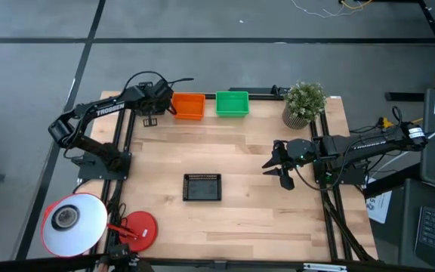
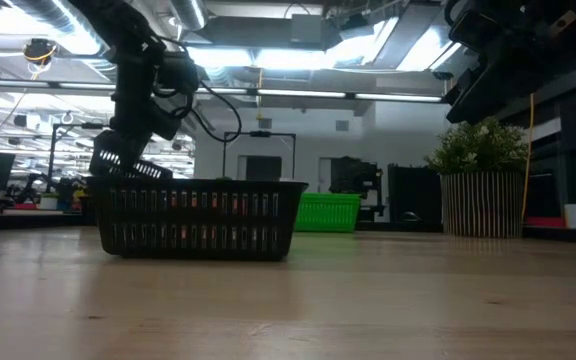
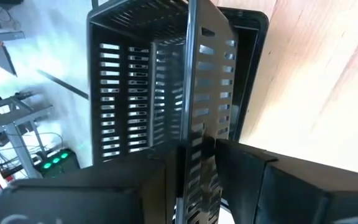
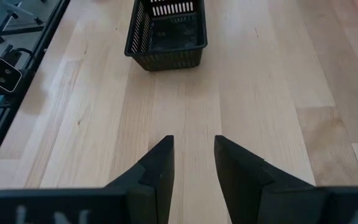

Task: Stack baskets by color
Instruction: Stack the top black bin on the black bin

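A black basket (image 3: 142,93) fills the left wrist view, tilted over a second black basket whose rim (image 3: 255,23) shows beyond it. They are at the table's far left, where only a bit of black mesh (image 1: 151,120) shows under my left gripper (image 1: 154,107). That gripper (image 3: 197,158) is open, with one wall of the tilted basket between its fingers. An orange basket (image 1: 188,106) and a green basket (image 1: 232,103) stand side by side at the far edge. Another black basket (image 1: 202,187) sits on its base mid-table. My right gripper (image 1: 284,168) hangs open above the table's right side, empty. My left gripper has its fingers on either side of a mesh side wall (image 3: 196,140) of the tilted black basket, coming down at a slant from above. I cannot tell whether the fingers touch the wall. The basket leans over the second black basket beneath it.
A potted plant (image 1: 303,102) stands at the far right corner. A white round lamp head (image 1: 72,223) and a red disc (image 1: 137,229) sit at the near left corner. Bare wood (image 4: 191,99) lies between my right gripper and the middle black basket (image 4: 165,31).
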